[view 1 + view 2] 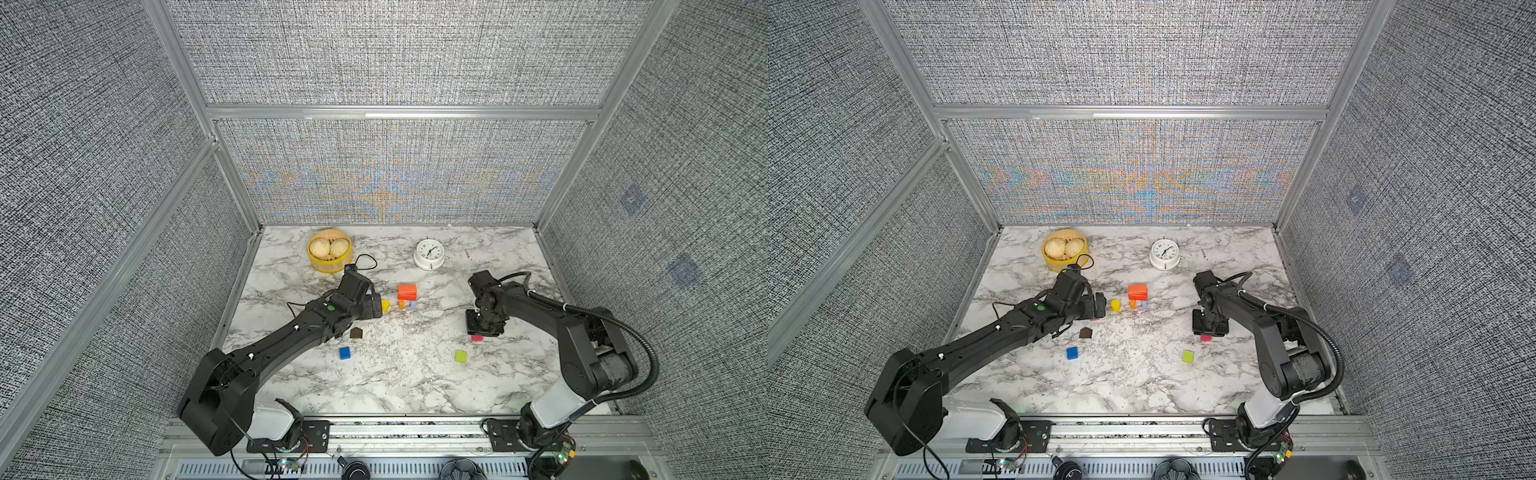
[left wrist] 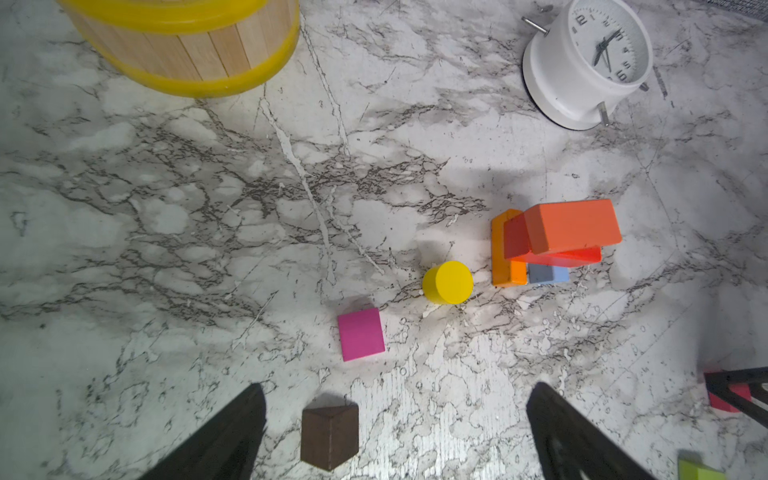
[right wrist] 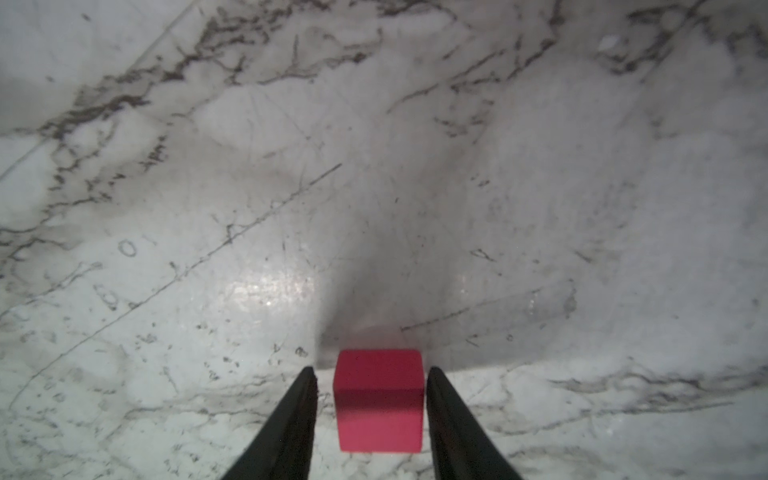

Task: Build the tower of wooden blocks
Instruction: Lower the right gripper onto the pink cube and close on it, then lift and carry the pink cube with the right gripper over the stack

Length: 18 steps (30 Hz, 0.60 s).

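Observation:
The tower point(image 1: 407, 291) point(image 1: 1137, 291) point(image 2: 571, 226) stands mid-table: an orange brick on a red brick, on orange and light-blue legs. Beside it stands a yellow cylinder point(image 1: 385, 305) point(image 2: 449, 282). My left gripper point(image 1: 376, 307) point(image 2: 399, 386) hovers open over the table; a brown house-shaped piece point(image 1: 355, 332) point(image 2: 329, 436) lies between its fingers, untouched, with a magenta block point(image 2: 360, 334) ahead. My right gripper point(image 1: 481, 330) point(image 3: 372, 370) points down with its jaws either side of a pink cube point(image 1: 477, 338) point(image 3: 379, 399) on the table, a narrow gap still showing. A blue cube point(image 1: 344, 353) and a green cube point(image 1: 460, 356) lie nearer the front.
A yellow steamer basket point(image 1: 330, 266) with buns stands at the back left, close behind my left wrist. A white alarm clock point(image 1: 429, 253) sits at the back centre. Grey panel walls enclose the marble table point(image 1: 395, 386) on three sides.

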Motion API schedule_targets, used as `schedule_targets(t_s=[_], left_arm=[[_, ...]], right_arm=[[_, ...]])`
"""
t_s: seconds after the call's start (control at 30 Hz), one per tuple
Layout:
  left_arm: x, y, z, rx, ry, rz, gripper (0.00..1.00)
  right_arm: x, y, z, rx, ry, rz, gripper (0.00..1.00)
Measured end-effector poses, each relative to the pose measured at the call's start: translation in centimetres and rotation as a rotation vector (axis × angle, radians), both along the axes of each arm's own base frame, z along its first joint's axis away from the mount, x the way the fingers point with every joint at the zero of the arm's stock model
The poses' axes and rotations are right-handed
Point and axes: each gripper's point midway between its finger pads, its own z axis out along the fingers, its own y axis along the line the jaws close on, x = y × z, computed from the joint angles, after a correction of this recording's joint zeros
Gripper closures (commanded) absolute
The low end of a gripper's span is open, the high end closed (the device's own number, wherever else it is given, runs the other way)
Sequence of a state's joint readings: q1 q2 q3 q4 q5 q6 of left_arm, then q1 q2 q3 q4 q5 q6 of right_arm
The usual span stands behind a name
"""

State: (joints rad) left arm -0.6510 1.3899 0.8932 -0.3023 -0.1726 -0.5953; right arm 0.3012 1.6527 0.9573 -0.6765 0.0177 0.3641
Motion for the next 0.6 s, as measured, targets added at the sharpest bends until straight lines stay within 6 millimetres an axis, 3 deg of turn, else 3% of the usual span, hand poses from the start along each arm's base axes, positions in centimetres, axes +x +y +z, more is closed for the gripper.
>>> schedule_targets(t_s=[0.3, 0.6], left_arm=[[1.0, -0.5, -0.7, 0.023, 0.031, 0.015, 0.01], [1.2, -0.2, -0.5, 0.037, 0.024, 0.027, 0.01]], right_arm=[[0.5, 0.1, -0.3, -0.005, 0.012, 0.005, 0.70], [0.4, 0.3, -0.1, -0.010, 0.019, 0.014, 0.72]])
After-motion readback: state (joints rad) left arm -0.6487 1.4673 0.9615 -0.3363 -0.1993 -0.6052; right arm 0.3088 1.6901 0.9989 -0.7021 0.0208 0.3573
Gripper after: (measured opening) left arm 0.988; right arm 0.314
